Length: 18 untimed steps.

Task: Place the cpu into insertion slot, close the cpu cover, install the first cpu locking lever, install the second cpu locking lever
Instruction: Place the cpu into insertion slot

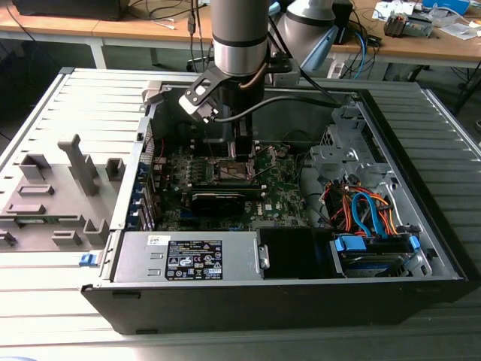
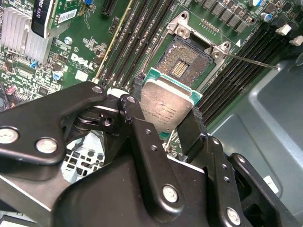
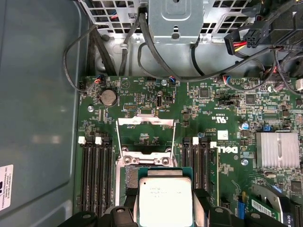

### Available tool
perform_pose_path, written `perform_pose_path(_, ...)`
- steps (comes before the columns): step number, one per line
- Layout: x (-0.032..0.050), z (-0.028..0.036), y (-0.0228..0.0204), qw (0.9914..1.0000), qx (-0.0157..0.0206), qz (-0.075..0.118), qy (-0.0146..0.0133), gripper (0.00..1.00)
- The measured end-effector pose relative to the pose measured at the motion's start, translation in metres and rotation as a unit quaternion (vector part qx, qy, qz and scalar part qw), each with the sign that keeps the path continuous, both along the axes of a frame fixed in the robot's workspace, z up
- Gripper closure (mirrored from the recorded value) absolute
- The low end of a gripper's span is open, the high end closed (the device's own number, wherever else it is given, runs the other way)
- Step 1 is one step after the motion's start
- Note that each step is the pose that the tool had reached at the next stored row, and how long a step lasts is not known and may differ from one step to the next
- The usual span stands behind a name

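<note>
- Black two-fingered end effector (image 2: pixel 163 118) on a grey Universal Robots arm (image 1: pixel 240 45): lowered into an open black desktop computer case (image 1: pixel 421 248); fingers (image 2: pixel 142 137) pressed onto two opposite edges of the chip, pinching it. Seen also in the first wrist view (image 3: pixel 165 210) and in the exterior view (image 1: pixel 239 150).
- Small flat square cpu (image 2: pixel 166 105) with silver-grey metal top and green border: held between the fingers, above the board, overlapping one edge of the socket in both wrist views (image 3: pixel 165 201); not seated.
- Square insertion slot (image 2: pixel 182 61) with brownish-dark centre and silver metal rim: bare, contacts exposed; partly covered from sight by the chip in the first wrist view (image 3: pixel 130 177).
- Thin silver metal cpu cover (image 3: pixel 146 122), frame with square opening: swung open, away from the socket, green board visible through the opening.
- Thin silver wire locking lever (image 2: pixel 251 61): unlatched, standing out from one corner of the socket.
- Green motherboard (image 3: pixel 222 109): flat on the case floor; long black memory slots (image 3: pixel 97 175) on both sides of the socket.
- Silver finned heat sink (image 3: pixel 277 149): on the board, well apart from the socket.
- Silver box-shaped power supply (image 1: pixel 188 256): along the case's near wall in the exterior view.
- Orange and blue cables (image 1: pixel 368 210): bundled toward the exterior view's right.
- Grey moulded plastic fixture (image 1: pixel 52 195): outside the case on the grey slatted table (image 1: pixel 45 301), at the exterior view's left.
</note>
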<state>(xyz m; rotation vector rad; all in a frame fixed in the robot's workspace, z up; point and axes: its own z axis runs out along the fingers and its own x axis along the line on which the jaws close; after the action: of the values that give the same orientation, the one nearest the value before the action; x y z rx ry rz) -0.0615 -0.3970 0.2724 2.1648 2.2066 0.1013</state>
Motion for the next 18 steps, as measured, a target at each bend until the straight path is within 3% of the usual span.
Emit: perform_pose_path(18, 0.0000, -0.0061, 0.0000, 1.00000, 0.0000, 0.000, 0.0000, 0.45)
